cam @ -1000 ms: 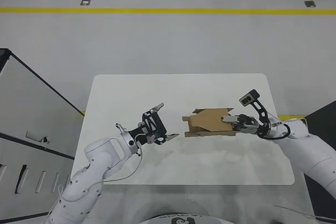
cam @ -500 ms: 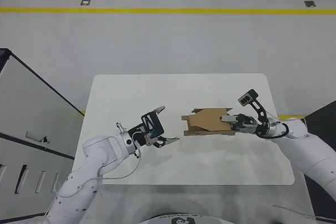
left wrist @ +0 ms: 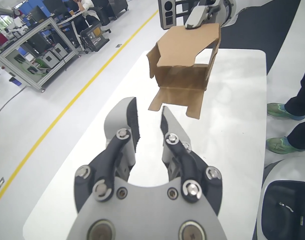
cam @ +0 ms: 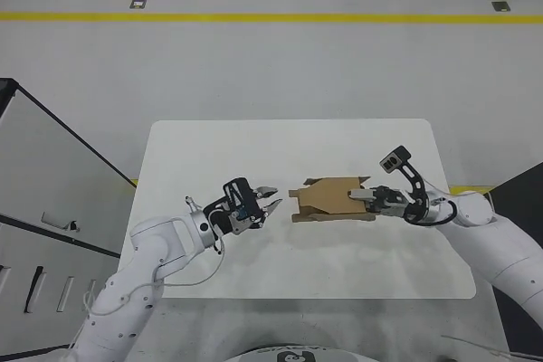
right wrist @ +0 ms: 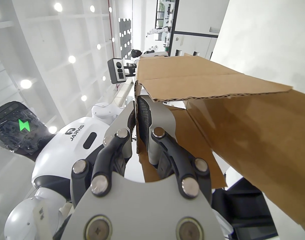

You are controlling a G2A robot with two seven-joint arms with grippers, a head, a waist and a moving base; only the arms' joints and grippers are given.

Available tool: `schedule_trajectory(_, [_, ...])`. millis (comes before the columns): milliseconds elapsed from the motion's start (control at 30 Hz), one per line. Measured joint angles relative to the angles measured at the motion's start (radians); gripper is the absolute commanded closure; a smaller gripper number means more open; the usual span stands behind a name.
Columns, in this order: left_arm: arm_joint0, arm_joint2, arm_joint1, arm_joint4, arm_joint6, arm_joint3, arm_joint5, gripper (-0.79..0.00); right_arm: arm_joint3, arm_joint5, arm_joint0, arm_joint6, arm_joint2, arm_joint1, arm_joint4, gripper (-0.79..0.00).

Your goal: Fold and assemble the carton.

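Since a second ago my left jaws had drawn in from a wide spread to a narrow gap and swung round to face the carton [cam: 330, 197], while my right jaws had carried the carton a little to my left, toward them. At this moment the brown cardboard carton was over the middle of the white table [cam: 253, 145], slightly on my right side of it, half-formed: in the left wrist view its top panel and side walls stood up as an open sleeve, with the end toward my left jaws open and a bottom flap [left wrist: 176, 101] stretched out flat toward them. My right jaws were clamped on the carton's far edge, the one on my right; in the right wrist view a single cardboard wall ran edge-on between the two fingers [right wrist: 143, 116], pinched by their ribbed pads. I could not tell whether the carton's underside rested on the table or hung just above it. My left jaws held nothing, their fingers [left wrist: 132, 116] parted by only a small gap, low over the table and just short of that flap's edge, not touching it.
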Motion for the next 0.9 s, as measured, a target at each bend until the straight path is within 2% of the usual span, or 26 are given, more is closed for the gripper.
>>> schedule_trajectory(167, [-0.019, 0.036, -0.001, -0.021, -0.009, 0.001, -0.026, 0.000, -0.025, 0.011, -0.016, -0.021, 0.022, -0.004, -0.041, 0.000])
schedule_trajectory(333, [-0.037, 0.063, -0.002, -0.018, -0.017, 0.023, -0.012, 0.000, -0.039, 0.014, -0.030, -0.004, 0.043, -0.012, -0.050, 0.000])
schedule_trajectory(567, [-0.039, 0.063, 0.001, -0.035, -0.016, 0.030, -0.008, 0.000, -0.045, 0.012, -0.047, 0.005, 0.070, -0.022, -0.066, 0.000])
schedule_trajectory(900, [-0.049, 0.076, 0.005, -0.053, -0.020, 0.012, -0.019, 0.000, -0.064, 0.056, -0.061, -0.050, 0.095, -0.037, -0.161, 0.000])
